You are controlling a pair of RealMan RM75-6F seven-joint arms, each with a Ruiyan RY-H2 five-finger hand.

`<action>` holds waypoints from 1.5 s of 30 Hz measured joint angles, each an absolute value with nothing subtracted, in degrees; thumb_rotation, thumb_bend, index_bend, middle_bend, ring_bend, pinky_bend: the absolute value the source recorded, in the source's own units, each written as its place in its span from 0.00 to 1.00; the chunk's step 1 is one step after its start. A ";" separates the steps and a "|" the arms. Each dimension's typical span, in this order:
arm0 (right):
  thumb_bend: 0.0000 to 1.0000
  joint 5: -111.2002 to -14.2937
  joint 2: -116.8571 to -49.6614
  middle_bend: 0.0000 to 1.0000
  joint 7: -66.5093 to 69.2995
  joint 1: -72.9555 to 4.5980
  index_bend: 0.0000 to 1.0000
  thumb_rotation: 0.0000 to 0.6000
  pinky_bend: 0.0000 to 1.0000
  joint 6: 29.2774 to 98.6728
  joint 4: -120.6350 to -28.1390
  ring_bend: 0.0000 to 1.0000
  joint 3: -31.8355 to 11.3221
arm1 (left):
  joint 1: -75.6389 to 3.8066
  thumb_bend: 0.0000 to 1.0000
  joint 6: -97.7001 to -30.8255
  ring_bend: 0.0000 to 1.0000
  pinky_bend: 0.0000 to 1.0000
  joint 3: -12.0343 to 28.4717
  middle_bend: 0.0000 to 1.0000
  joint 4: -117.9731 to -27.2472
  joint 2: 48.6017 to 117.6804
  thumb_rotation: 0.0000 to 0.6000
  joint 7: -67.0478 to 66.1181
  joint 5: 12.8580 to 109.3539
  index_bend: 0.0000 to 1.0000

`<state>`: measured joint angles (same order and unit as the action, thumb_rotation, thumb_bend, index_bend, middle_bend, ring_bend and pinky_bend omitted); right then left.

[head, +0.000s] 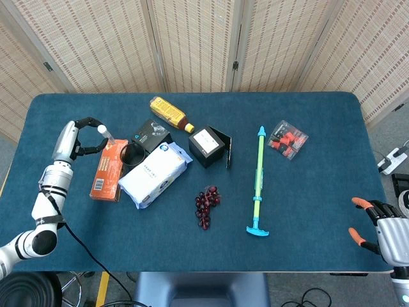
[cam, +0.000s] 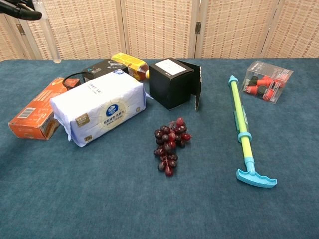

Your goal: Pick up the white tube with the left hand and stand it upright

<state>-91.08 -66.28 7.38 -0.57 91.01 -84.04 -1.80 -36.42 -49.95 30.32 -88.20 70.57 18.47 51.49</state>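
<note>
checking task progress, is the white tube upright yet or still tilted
Nearly upright, not yet stood down. In the chest view the white tube hangs almost vertical from the left hand, its lower end above the table.

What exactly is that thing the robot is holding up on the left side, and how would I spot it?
Start at the blue table and go to its left edge, where the left hand hovers above the orange box. The white tube hangs from those fingers, nearly upright. It is the only thin, pale, see-through rod, and the only item lifted off the table.
</note>
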 measured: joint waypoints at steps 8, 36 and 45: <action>0.18 -91.01 -66.20 0.36 7.22 -0.68 0.26 1.00 0.30 90.84 -84.17 0.26 -1.88 | -34.68 0.51 -39.85 0.33 0.19 34.86 0.45 -89.34 68.63 1.00 40.62 51.36 0.66; 0.18 -90.56 -66.12 0.36 6.93 -0.55 0.26 1.00 0.30 90.61 -84.39 0.26 -1.93 | -39.95 0.51 -44.28 0.33 0.19 26.63 0.45 -81.76 73.42 1.00 21.89 48.58 0.66; 0.18 -90.26 -66.28 0.36 7.17 -0.71 0.26 1.00 0.30 90.05 -84.14 0.26 -1.97 | -41.32 0.51 -43.31 0.33 0.19 24.67 0.45 -78.54 76.75 1.00 20.19 47.53 0.66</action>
<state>-90.26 -66.28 7.17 -0.71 90.05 -84.14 -1.97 -41.32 -43.31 24.67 -78.54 76.75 20.19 47.53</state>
